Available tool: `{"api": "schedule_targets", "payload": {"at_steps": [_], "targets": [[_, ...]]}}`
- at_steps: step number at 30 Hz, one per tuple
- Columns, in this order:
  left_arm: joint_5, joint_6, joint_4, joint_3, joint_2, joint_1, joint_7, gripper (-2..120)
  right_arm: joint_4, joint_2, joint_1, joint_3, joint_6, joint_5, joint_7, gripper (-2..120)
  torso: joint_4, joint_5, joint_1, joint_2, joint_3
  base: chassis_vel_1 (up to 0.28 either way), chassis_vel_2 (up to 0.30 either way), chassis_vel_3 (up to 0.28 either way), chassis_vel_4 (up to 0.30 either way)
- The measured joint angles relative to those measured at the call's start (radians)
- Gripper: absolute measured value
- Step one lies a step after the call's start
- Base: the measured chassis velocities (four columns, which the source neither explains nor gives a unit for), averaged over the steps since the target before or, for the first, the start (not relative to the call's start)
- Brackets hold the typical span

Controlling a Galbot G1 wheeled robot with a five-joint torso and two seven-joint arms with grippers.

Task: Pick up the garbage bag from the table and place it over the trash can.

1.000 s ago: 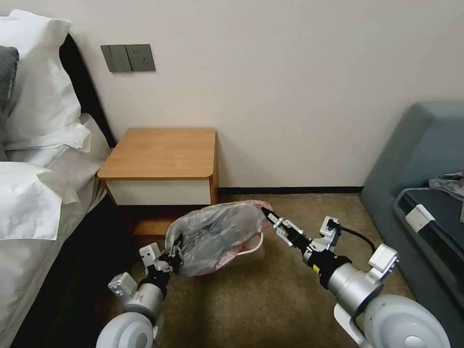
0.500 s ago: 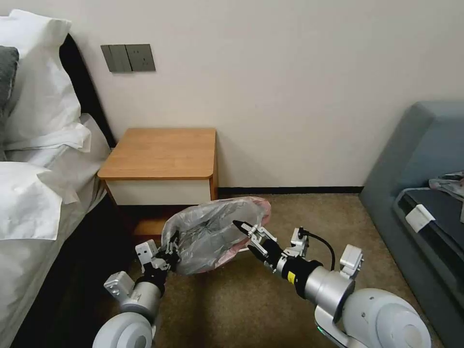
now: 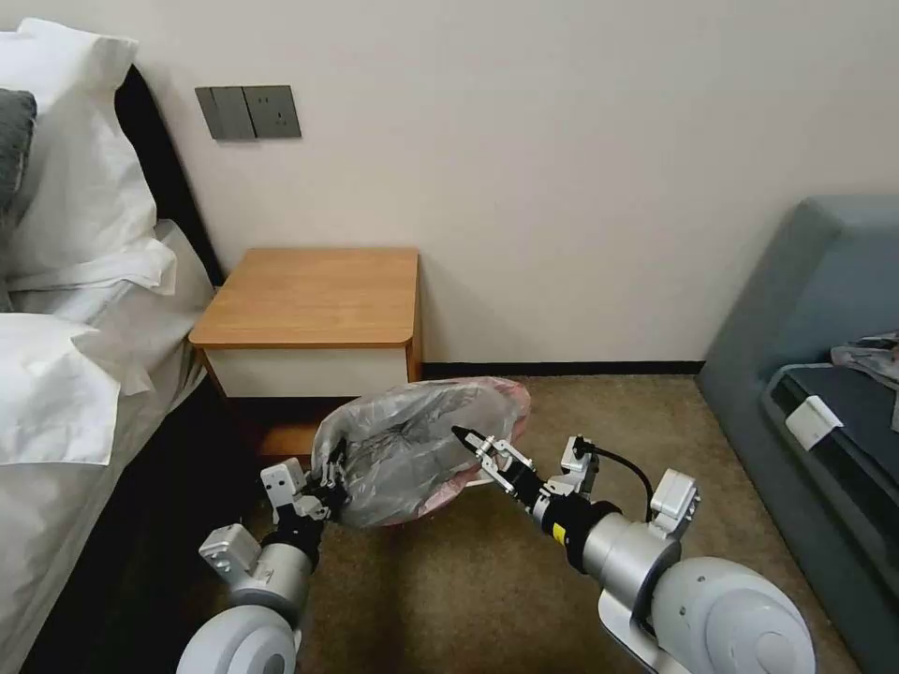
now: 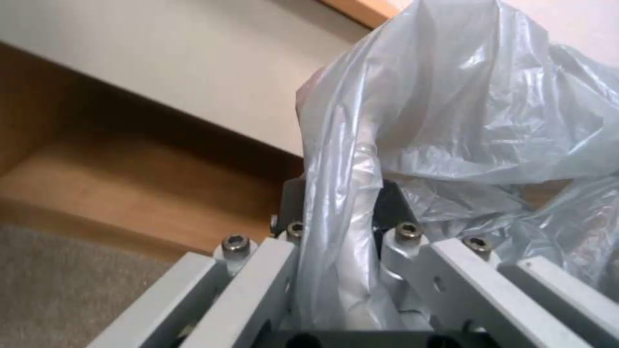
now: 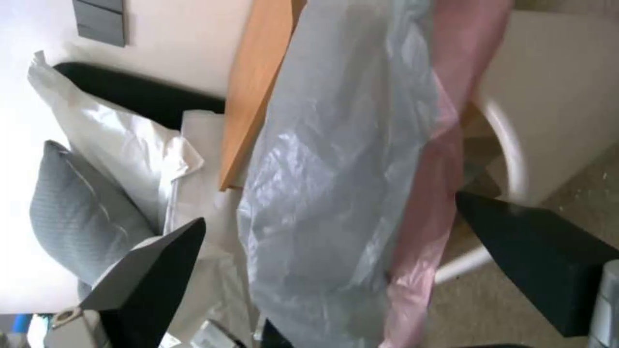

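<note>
Left hand (image 3: pixel 330 487) pinches the thin, limp grey translucent plastic garbage bag (image 3: pixel 412 449) at its hem above the cream-white rectangular trash can (image 3: pixel 473 482); right hand (image 3: pixel 465 438), spread open, straddles the pink edge, not yet holding it

No readable text, label, brand, number or sign appears in any view; the small yellow sticker (image 3: pixel 559 534) on the right arm's wrist is illegible.
</note>
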Motion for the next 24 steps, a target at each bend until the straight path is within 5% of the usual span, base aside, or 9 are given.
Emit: {"api": "schedule_targets", "payload": {"at_steps": [16,24], "targets": [[0.031,-0.014,-0.022,-0.002,0.009,0.003,0.021,5,-0.027,0.016,0.011,-0.034,0.002,-0.054,-0.048,100,0.0,0.0,0.0,0.0,0.0,0.0,0.0,0.0,0.0],[0.012,-0.011,-0.018,-0.002,0.008,-0.006,0.015,5,-0.03,0.017,0.004,-0.038,0.002,-0.083,-0.071,71,0.0,0.0,0.0,0.0,0.0,0.0,0.0,0.0,0.0]]}}
